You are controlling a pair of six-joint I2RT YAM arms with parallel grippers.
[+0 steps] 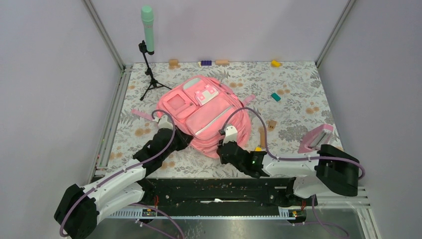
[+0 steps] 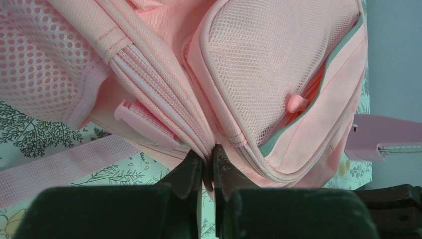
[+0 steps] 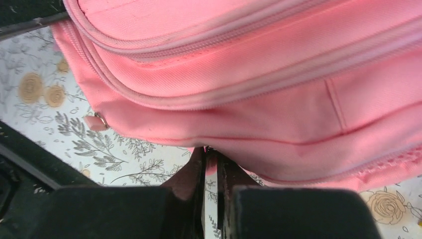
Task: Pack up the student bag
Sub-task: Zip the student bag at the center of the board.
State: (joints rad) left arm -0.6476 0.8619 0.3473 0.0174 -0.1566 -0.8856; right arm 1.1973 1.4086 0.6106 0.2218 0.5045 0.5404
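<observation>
The student bag [image 1: 206,112], a big pink backpack with front pockets and pale strips, lies flat in the middle of the flowered table. My left gripper [image 1: 180,139] is at its near left edge, shut on a fold of the bag's fabric [image 2: 206,149] beside the mesh side pocket [image 2: 259,64]. Over at the near right edge, my right gripper [image 1: 226,148] is shut at the bag's zippered top edge. In the right wrist view the bag [image 3: 259,74] fills the upper frame, with a zipper pull [image 3: 95,121] at its left.
A small pink case [image 1: 316,138] lies right of the bag, above my right arm. A green microphone on a black tripod [image 1: 148,55] stands at the back left. Small blocks [image 1: 206,62] line the far edge; a teal piece [image 1: 275,96] and wooden pieces [image 1: 271,125] lie to the right.
</observation>
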